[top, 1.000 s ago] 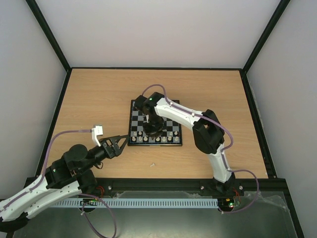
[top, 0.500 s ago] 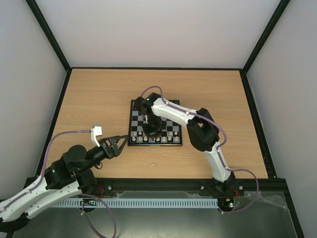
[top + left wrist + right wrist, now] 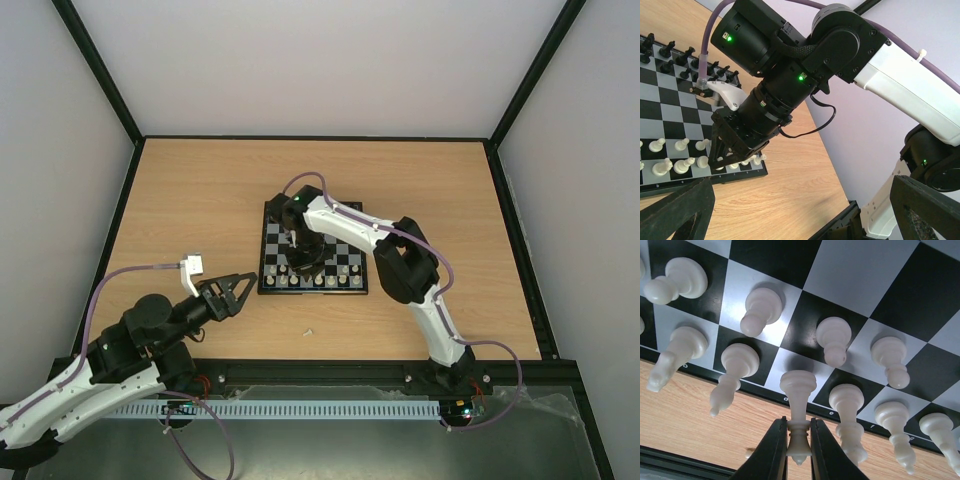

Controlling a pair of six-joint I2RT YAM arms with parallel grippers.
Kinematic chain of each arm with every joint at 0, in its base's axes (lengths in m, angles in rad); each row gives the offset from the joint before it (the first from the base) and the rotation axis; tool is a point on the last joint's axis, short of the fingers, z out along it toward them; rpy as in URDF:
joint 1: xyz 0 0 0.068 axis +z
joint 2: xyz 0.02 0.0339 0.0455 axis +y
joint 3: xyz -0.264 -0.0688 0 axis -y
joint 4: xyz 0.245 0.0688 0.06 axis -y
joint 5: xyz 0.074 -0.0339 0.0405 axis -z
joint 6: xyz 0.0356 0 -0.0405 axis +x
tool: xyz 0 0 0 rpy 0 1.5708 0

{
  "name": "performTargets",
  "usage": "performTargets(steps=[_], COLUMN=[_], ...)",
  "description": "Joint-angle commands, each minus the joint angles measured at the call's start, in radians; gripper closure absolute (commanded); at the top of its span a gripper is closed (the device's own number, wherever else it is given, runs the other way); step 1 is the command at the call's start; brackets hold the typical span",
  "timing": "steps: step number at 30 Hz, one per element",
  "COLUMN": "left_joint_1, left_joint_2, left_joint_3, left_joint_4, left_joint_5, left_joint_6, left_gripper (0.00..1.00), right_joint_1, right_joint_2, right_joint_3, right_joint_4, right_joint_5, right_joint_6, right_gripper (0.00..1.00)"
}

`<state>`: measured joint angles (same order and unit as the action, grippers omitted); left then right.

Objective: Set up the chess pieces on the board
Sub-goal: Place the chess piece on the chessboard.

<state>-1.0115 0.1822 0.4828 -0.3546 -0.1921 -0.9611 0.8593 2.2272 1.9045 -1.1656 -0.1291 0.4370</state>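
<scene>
**While the right claw pinches a white chess piece, the left claw is spread wide**

Seen from above, a small black-and-pale checkered board (image 3: 350, 268) lies in the middle of a wooden table (image 3: 200, 190). The right claw (image 3: 799, 440) reaches down over the board's near rows, its two black fingers (image 3: 775, 450) closed on the top of a tall white piece (image 3: 798, 390). That piece's base is at a pale square in the edge row, with other white pieces (image 3: 760, 307) standing around it in two rows. Black pieces (image 3: 670, 55) line the far side. The left claw (image 3: 243, 293) hovers over bare table, just beside the board's near left corner, empty.
</scene>
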Motion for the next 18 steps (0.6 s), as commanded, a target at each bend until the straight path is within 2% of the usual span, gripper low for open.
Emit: performTargets(steps=[1, 18], left_joint_1=[-0.004, -0.004], left_joint_2=[-0.014, -0.019], left_joint_3=[-0.004, -0.003], left_joint_4=[-0.01, -0.012], left_joint_5=[-0.015, -0.021], left_joint_6=[0.012, 0.012], left_gripper=[0.01, 0.01], right_joint_1=[-0.005, -0.005], right_joint_2=[0.024, 0.015], right_joint_3=[0.023, 0.004], right_joint_4=[-0.074, -0.072], right_joint_5=[-0.007, -0.011], right_joint_6=[-0.014, -0.017], right_gripper=[0.91, 0.91])
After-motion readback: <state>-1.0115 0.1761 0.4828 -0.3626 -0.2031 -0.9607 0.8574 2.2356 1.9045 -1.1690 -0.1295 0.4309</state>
